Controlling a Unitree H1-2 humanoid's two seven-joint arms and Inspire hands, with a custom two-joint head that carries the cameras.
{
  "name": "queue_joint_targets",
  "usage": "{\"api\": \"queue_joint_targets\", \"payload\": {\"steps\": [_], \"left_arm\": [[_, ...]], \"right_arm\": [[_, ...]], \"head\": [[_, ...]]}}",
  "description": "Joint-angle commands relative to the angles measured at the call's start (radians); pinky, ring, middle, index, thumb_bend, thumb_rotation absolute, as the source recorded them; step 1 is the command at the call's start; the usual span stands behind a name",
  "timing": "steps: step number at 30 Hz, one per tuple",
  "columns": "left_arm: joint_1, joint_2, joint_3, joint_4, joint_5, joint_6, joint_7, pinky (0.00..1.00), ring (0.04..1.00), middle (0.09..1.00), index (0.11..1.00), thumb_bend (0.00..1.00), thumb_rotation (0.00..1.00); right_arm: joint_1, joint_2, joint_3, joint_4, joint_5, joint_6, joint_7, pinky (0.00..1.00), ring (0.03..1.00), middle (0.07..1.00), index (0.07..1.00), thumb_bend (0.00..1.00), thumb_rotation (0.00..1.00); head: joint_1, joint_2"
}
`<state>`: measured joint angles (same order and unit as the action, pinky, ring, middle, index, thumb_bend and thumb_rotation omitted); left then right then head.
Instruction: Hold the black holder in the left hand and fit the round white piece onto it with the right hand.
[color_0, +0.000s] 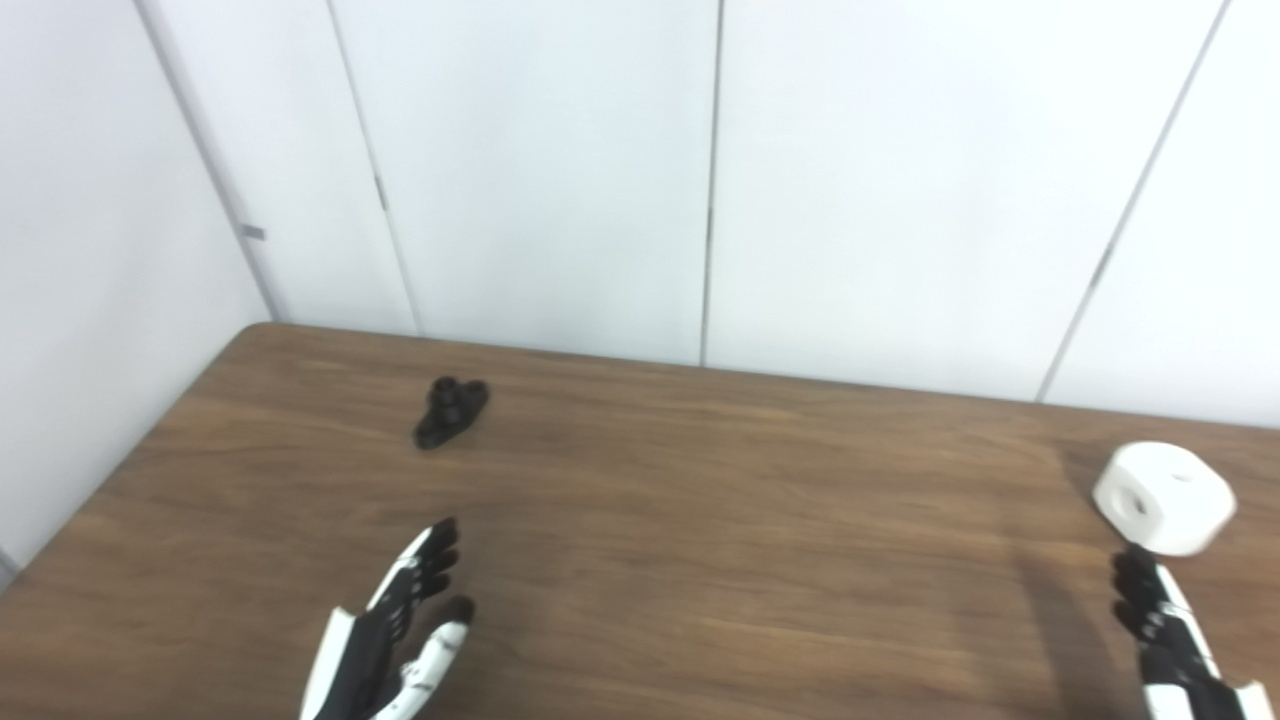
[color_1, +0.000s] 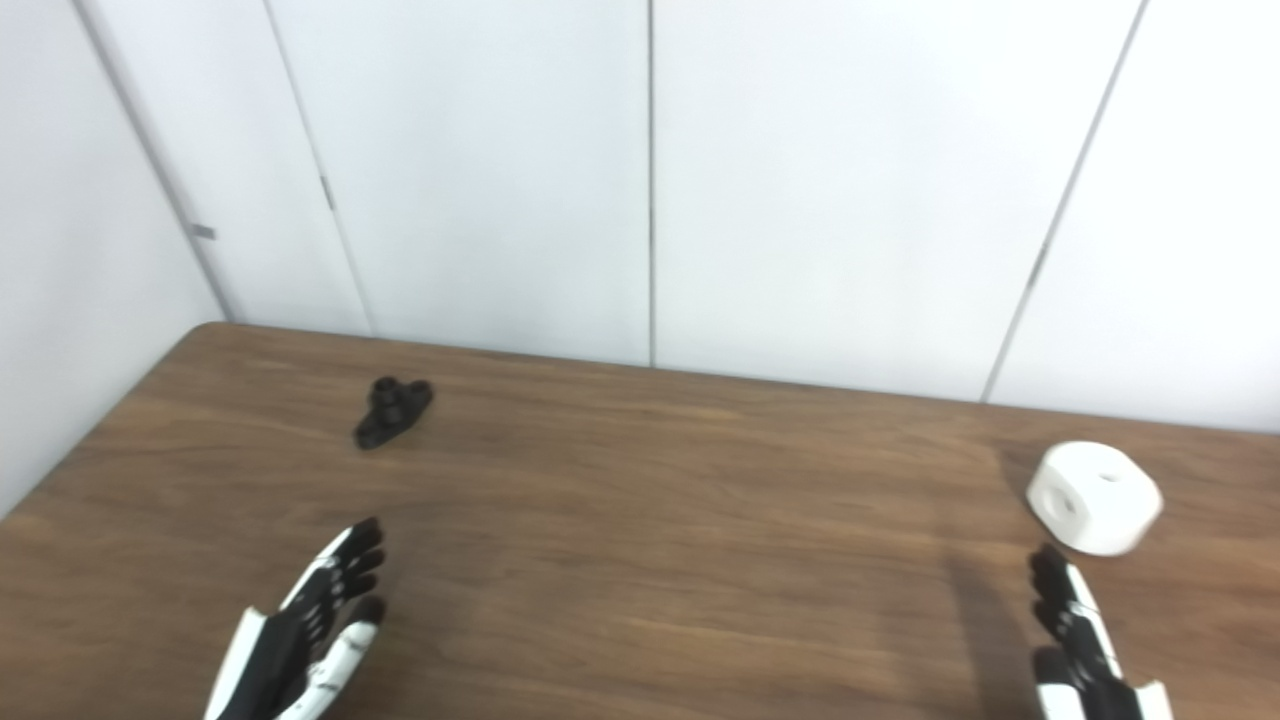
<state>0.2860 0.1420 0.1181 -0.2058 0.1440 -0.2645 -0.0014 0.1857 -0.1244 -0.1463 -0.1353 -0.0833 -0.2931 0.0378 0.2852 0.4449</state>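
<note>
You have nothing done yet: both pieces lie untouched. Your left hand is empty with fingers spread, short of the black holder at the far left of the table. Your right hand, also empty and extended, sits just below the round white piece. Grasping and fitting remain. The table is dark wood-grain; white panelled walls stand behind.

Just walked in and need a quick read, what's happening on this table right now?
Nothing is picked up yet. The black holder lies on the wooden table far left, the round white piece far right. The left hand is open, short of the holder; the right hand is open just before the white piece, not touching.
</note>
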Motion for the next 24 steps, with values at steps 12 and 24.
{"api": "queue_joint_targets", "payload": {"steps": [12, 24], "left_arm": [[-0.012, -0.028, -0.026, 0.068, 0.018, -0.022, 0.036, 0.87, 0.884, 0.89, 0.921, 0.49, 0.62], [-0.023, -0.024, 0.001, -0.083, 0.093, 0.078, 0.056, 0.9, 0.906, 0.908, 0.919, 0.67, 0.31]], "right_arm": [[0.047, -0.031, 0.01, 0.155, 0.017, -0.082, -0.016, 0.9, 0.94, 0.938, 0.951, 0.47, 1.0], [0.06, -0.024, 0.01, 0.12, -0.007, -0.058, -0.035, 0.9, 0.926, 0.931, 0.944, 0.41, 1.0]], "head": [[0.0, 0.005], [-0.005, 0.012]]}}
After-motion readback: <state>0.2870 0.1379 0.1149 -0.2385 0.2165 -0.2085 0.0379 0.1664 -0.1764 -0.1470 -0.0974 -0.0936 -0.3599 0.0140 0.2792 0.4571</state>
